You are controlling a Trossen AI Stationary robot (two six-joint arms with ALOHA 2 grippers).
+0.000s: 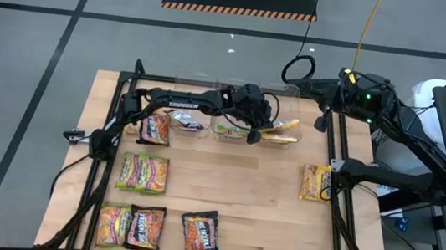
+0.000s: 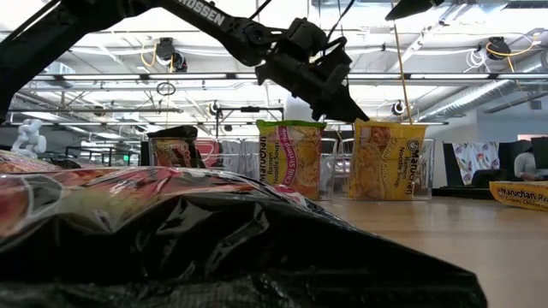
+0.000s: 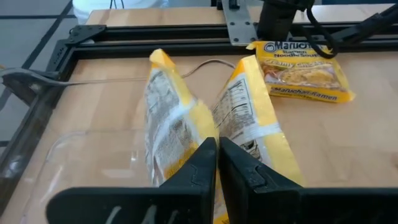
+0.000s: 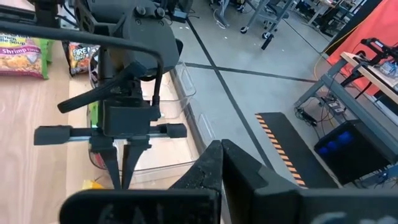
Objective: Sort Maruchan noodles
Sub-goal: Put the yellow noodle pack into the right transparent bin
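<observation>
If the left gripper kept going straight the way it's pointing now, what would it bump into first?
Most likely the two yellow noodle packets standing in the clear bin: the left gripper points straight at the gap where they lean together. Past them lies another yellow packet flat on the table. Depth is hard to judge.

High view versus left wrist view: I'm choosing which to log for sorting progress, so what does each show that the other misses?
Only the high view shows the loose packets on the table's left: a green pair, three along the near edge, and the right arm parked at the back right.

Only the left wrist view shows the left end effector close up, fingers nearly together, between two upright yellow packets in a clear bin.

Both show the yellow packet lying flat beside the right arm's base.
</observation>
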